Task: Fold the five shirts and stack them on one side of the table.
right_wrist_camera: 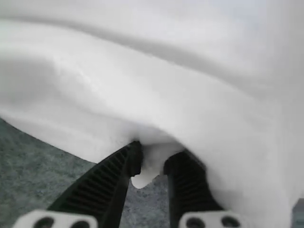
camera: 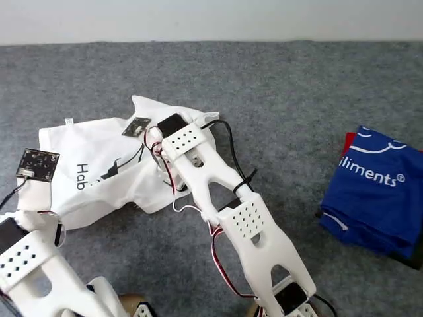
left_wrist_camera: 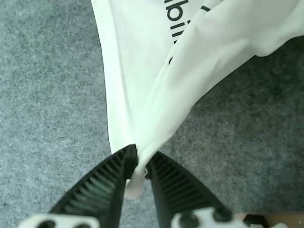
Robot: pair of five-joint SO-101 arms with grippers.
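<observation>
The white shirt (camera: 92, 142) lay rumpled on the left half of the tabletop (camera: 277, 92), with its black print partly covered by a flap of its own cloth drawn across from the right. Its far hem sat well short of the tabletop's far edge, leaving a wide bare strip of grey covering there. A broad open stretch also ran between the shirt and the folded stack at the right side. In that stack a blue shirt (camera: 377, 198) lay on top of a red shirt (camera: 348, 140), of which only a corner showed at the far left. The stack ran out past the right border of the high view, so its distance from the tabletop's right edge could not be told.

The left gripper (left_wrist_camera: 141, 159) was at the shirt's near left edge, its jaws pinching a bunched bit of the hem, with a nub of white cloth poking out between them. The right gripper (right_wrist_camera: 152, 159) was at the shirt's right part, where its arm reached in from the near edge, and its jaws were pinching a fold of the same cloth with a small tip hanging between them.

The tabletop was covered in a grey, felt-like material, and a pale wall (camera: 211, 20) stood behind its far edge
</observation>
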